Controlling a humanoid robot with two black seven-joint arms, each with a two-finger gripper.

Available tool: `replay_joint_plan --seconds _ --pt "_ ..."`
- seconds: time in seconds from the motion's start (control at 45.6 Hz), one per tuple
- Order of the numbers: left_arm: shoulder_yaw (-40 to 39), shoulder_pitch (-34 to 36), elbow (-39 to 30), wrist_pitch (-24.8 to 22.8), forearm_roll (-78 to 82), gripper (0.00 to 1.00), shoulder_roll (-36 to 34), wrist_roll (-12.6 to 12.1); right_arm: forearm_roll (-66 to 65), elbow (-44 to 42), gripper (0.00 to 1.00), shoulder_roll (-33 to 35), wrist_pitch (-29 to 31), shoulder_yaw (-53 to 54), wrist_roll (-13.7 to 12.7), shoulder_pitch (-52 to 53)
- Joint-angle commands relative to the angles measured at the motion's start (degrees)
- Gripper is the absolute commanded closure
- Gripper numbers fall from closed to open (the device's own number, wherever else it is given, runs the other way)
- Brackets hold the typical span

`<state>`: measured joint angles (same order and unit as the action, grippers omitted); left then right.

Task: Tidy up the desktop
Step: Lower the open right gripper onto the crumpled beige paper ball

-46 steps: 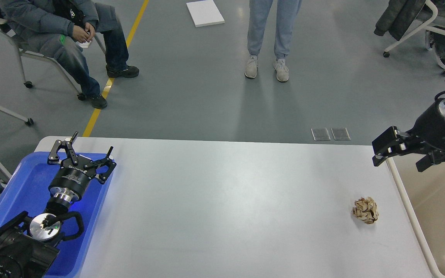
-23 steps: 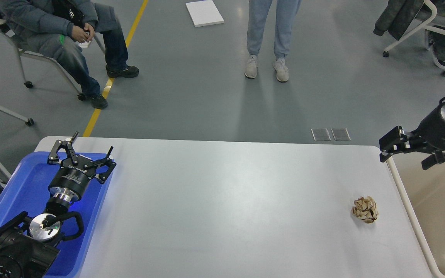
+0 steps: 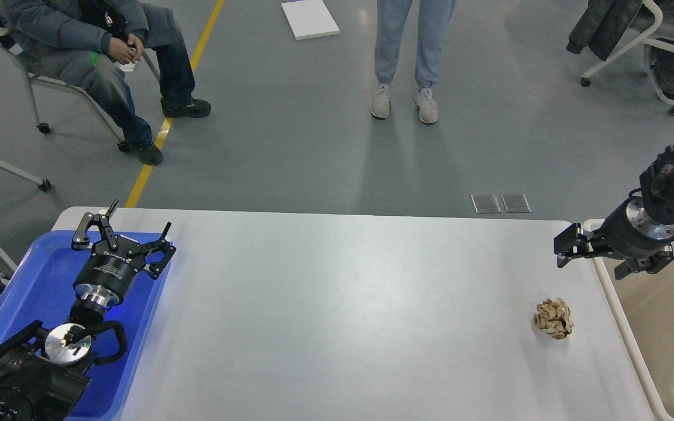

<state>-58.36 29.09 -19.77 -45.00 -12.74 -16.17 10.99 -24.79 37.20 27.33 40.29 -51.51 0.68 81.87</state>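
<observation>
The desktop (image 3: 343, 304) is a wide white-grey tabletop. A crumpled brown paper ball (image 3: 554, 318) lies on it near the right edge. My right gripper (image 3: 591, 262) hovers open over the table's far right edge, a little behind and to the right of the ball, with nothing in it. My left gripper (image 3: 129, 229) is open and empty above the far end of the blue tray (image 3: 33, 286) at the table's left end.
A beige rimmed bin (image 3: 673, 327) stands against the table's right side. Beyond the table, a person stands on the grey floor (image 3: 404, 58) and another sits on a chair at the far left (image 3: 85, 52). More chairs stand at the far right.
My right gripper has drawn back to the right, then come down and left toward the table's right edge, nearer the paper ball. The left arm and the ball have not moved.
</observation>
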Motion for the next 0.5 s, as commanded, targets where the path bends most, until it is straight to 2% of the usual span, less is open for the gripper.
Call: replay_joint_plan --seconds 0.0,0.198,0.483 --pt "0.0 0.0 -0.01 0.0 0.0 0.0 0.0 0.0 -0.26 -5.21 0.0 -3.78 -5.83 1.33 1.87 -9.54" --pt "0.0 0.0 0.08 0.0 0.0 0.0 0.0 0.0 -0.87 -5.03 0.0 -4.66 -8.38 1.33 5.47 -11.47" --pt "0.0 0.0 -0.01 0.0 0.0 0.0 0.0 0.0 -4.31 -6.17 0.0 -6.15 -13.13 1.5 7.23 -15.51"
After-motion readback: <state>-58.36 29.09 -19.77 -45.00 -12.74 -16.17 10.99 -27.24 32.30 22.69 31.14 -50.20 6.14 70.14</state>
